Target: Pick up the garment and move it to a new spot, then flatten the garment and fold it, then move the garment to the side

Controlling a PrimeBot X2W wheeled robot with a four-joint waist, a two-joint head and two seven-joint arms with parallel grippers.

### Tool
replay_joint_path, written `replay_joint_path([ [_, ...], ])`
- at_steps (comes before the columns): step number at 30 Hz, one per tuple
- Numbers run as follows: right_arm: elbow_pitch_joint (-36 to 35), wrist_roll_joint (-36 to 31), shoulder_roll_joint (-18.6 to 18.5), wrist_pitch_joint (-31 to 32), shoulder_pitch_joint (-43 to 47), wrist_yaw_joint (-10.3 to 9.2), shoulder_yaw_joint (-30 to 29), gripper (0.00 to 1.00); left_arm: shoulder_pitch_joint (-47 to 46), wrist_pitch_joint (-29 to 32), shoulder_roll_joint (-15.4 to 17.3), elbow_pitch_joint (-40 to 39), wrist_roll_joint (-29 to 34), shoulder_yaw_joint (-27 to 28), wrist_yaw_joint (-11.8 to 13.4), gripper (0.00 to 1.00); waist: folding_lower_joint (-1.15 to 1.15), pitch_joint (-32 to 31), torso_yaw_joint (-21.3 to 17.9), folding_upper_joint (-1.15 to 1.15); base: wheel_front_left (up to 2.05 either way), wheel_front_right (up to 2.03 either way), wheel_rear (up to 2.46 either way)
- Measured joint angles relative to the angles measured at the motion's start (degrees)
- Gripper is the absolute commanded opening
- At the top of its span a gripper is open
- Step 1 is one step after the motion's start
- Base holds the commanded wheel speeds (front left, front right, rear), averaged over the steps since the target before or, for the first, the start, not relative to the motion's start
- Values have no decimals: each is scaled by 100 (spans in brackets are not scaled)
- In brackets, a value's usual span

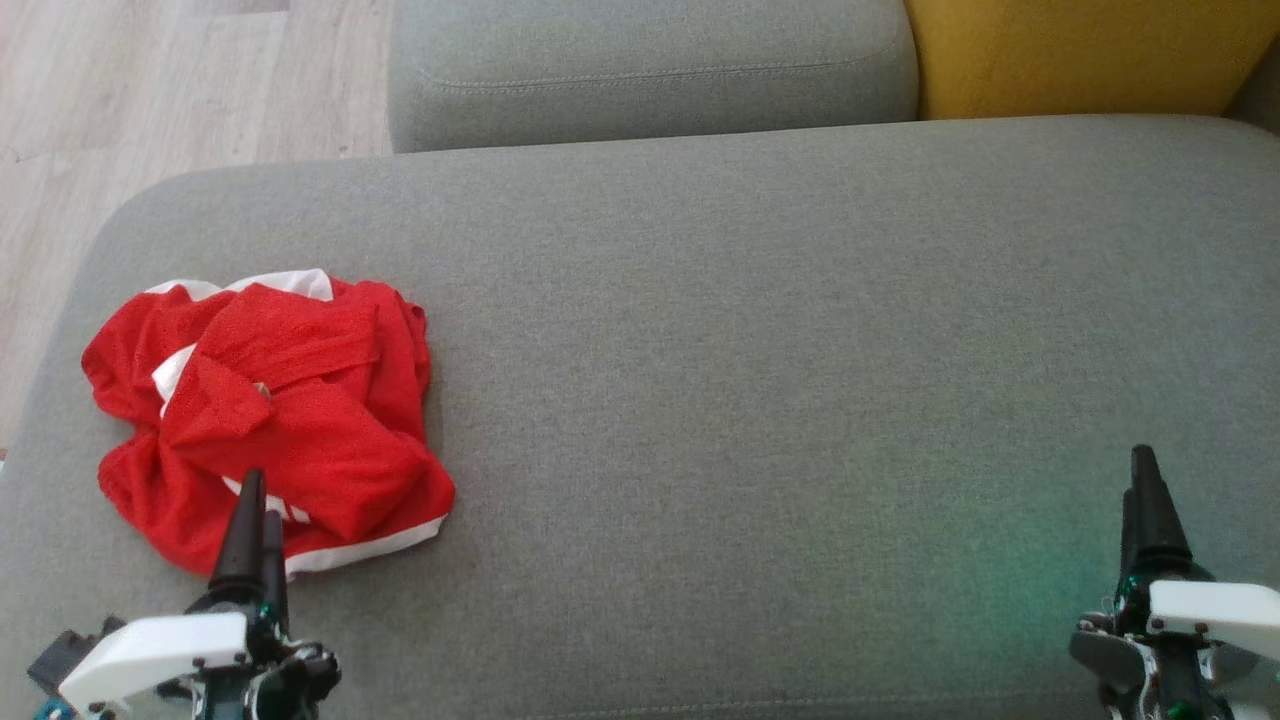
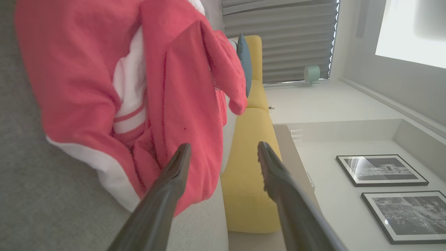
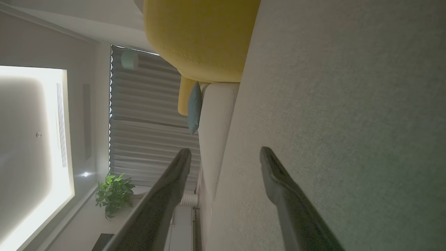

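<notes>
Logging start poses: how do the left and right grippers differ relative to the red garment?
The left gripper sits at the near edge of the crumpled red garment; the right gripper is far from it, toward the seat's other end. Red cloth lies just ahead of the left gripper; bare grey cushion lies ahead of the right gripper. Both are open and hold nothing.
</notes>
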Motion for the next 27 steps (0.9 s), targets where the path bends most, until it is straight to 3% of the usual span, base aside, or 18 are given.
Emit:
replay_joint_path([
  [11, -461, -1139, 0, -171, 0, 0, 33, 100, -5, -154, 4, -452, 768, -115, 133, 100, 0, 18, 4, 0, 0, 0, 0],
  [27, -945, -3099, -1, -409, 4, 1, 325, 100, -7, -419, 13, -995, 2616, -799, 342, 100, 0, 58, 9, 0, 0, 0, 0],
])
